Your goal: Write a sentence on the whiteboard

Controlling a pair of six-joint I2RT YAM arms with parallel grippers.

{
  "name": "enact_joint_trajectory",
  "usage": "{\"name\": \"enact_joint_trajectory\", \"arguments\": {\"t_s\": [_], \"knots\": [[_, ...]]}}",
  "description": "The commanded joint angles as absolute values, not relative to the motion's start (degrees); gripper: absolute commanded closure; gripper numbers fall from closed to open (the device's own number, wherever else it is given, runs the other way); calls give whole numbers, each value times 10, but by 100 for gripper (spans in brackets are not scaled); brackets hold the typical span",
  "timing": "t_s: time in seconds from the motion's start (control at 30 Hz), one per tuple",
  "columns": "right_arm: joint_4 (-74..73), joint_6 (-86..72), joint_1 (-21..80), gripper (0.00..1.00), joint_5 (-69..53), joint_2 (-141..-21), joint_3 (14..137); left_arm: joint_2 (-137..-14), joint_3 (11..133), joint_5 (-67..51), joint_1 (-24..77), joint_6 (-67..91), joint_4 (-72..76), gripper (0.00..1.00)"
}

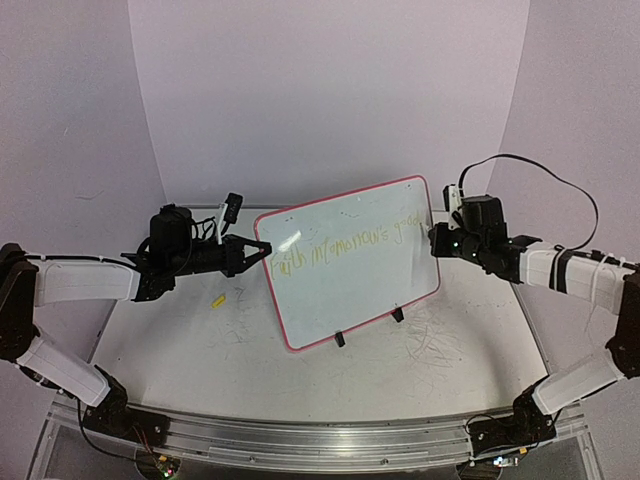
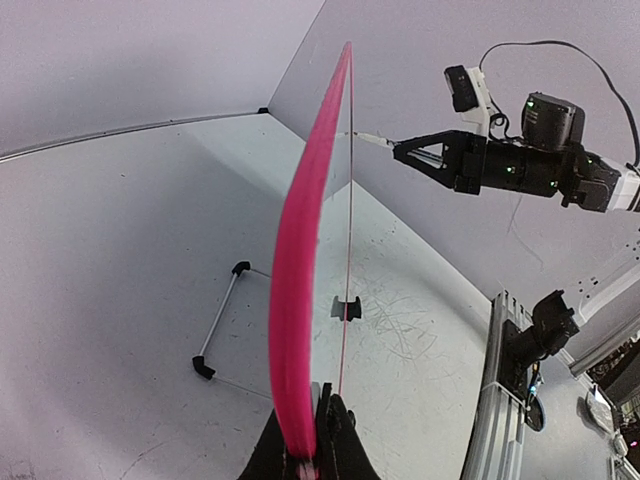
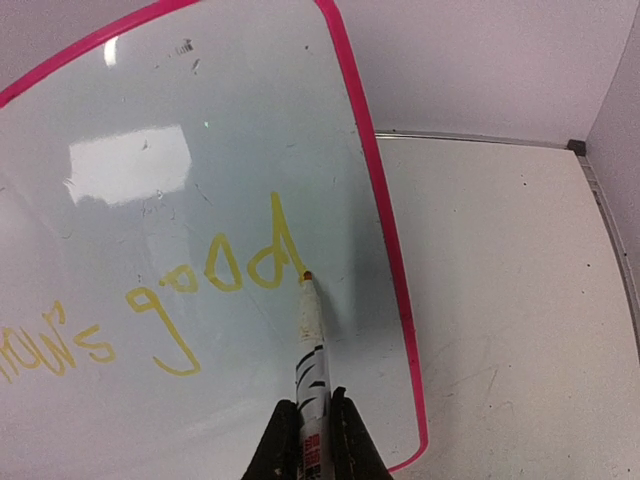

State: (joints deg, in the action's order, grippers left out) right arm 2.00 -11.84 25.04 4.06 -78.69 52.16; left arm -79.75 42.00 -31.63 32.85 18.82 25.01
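The whiteboard (image 1: 340, 215) stands tilted on the table, with a pink rim and two black clip feet. The sentence (image 1: 350, 246) runs across it in yellow strokes and ends in "good" (image 3: 215, 270). My left gripper (image 1: 262, 247) is shut on the board's left edge, which the left wrist view shows edge-on (image 2: 300, 280) between the jaws (image 2: 318, 440). My right gripper (image 1: 437, 240) is shut on a white marker (image 3: 312, 350). The marker's tip touches the board at the foot of the last "d", near the right rim.
A small yellow cap (image 1: 217, 300) lies on the table left of the board. Grey scribble marks (image 1: 440, 340) cover the tabletop in front. A wire stand with black ends (image 2: 220, 325) lies behind the board. An aluminium rail (image 1: 320, 440) runs along the near edge.
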Motion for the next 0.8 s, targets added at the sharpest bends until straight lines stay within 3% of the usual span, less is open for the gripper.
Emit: {"name": "enact_joint_trajectory", "arguments": {"t_s": [0.0,0.27,0.63,0.77], "knots": [[-31,-140,249,100,87,-686,535,-795,428,-281,332,130,207,100],[-111,-123,248,100,84,-617,517,-794,436,-267,332,139,207,97],[-73,-96,245,100,20,-667,520,-735,424,-214,332,172,200,58],[-9,-114,210,100,-39,-693,514,-736,425,-225,332,176,199,53]]}}
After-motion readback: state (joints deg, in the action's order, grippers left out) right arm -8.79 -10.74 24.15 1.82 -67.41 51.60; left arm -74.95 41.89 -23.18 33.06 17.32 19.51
